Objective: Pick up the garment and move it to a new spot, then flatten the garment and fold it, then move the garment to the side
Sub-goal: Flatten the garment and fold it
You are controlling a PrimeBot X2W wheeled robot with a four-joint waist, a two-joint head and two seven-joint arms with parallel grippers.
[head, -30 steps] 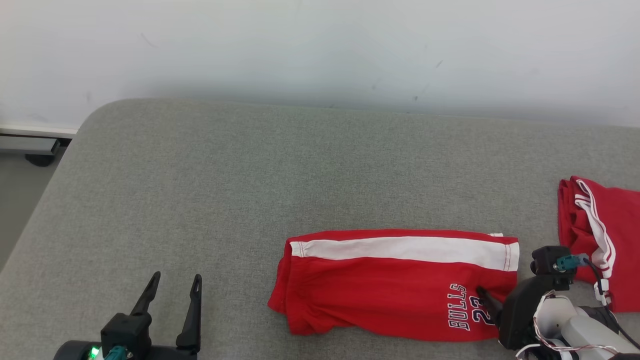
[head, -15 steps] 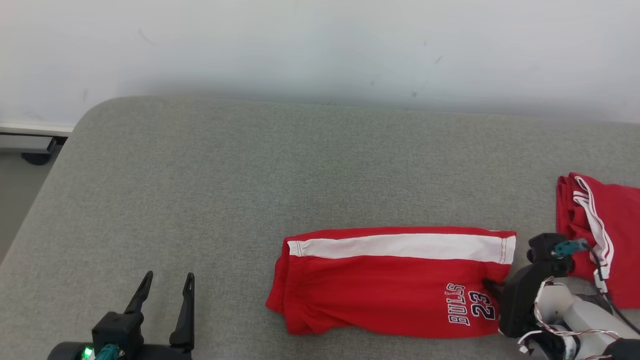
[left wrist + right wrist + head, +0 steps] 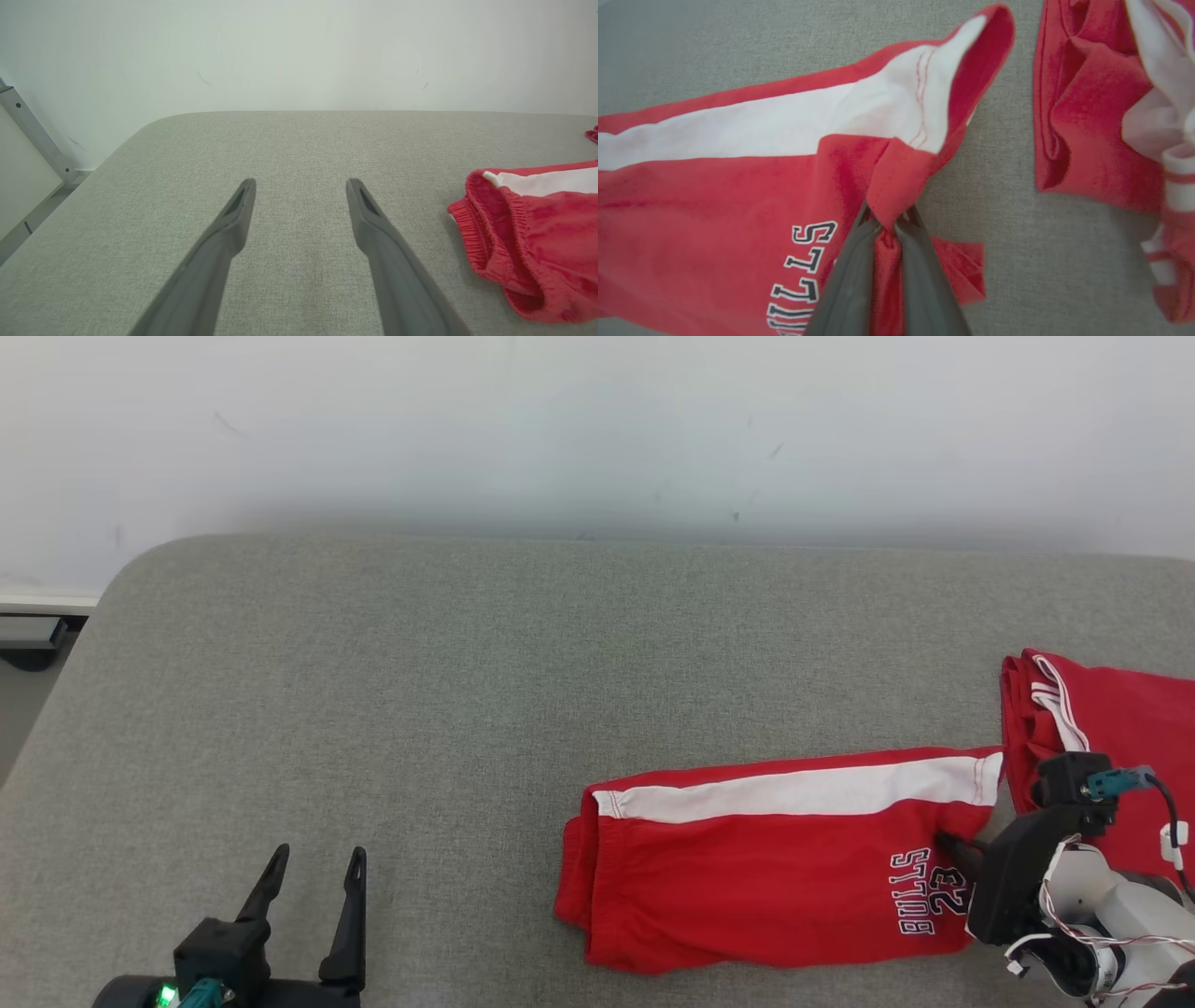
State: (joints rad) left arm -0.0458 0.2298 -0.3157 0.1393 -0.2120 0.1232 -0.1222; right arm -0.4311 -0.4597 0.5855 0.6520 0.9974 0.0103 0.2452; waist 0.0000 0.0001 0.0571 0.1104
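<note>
The garment [image 3: 775,859] is a folded pair of red shorts with a white side stripe and dark lettering, lying at the front right of the grey padded surface [image 3: 467,663]. My right gripper [image 3: 950,847] is shut on a pinch of red cloth at the garment's right hem. In the right wrist view the fingers [image 3: 850,289] clamp that fold of the garment [image 3: 714,196], and the hem rises off the surface around them. My left gripper [image 3: 317,854] stands open at the front left, well apart from the garment. Its waistband end [image 3: 528,242] lies right of the open left gripper [image 3: 301,184].
A second red garment [image 3: 1120,728] with white trim lies bunched at the far right, a narrow gap from the held hem; it also shows as a red heap [image 3: 1092,116]. The surface's rounded corner and left edge [image 3: 56,709] drop to the floor. A pale wall [image 3: 597,429] stands behind.
My right gripper has shut on the garment's right hem and dragged the garment rightward, toward the second red garment. The head camera has shifted a little. The left gripper has stayed open in place.
</note>
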